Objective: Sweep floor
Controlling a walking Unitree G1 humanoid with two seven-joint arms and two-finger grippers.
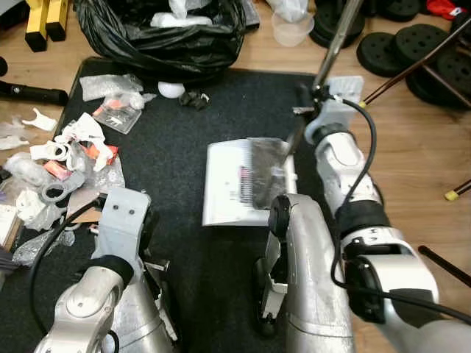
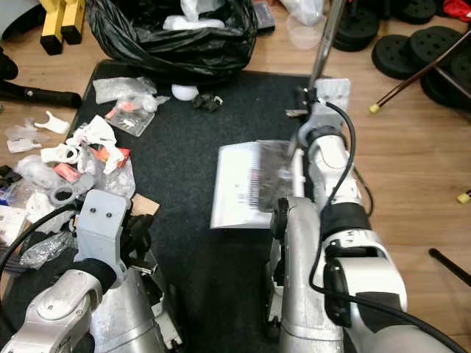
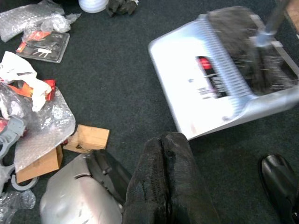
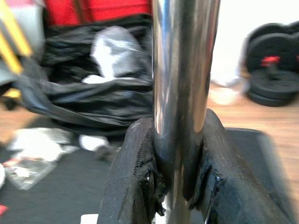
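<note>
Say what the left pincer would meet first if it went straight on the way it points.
Probably bare dark mat, then the white dustpan beyond; depth is unclear. The left pincer is shut.

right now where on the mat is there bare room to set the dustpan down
Bare mat lies between the litter pile and the dustpan, and from the dustpan up to the black bag. The mat's left edge is crowded with wrappers.

We see a home gym corner: round black weight plates on a pale wooden plank floor, beside a dark rubber mat.
</note>
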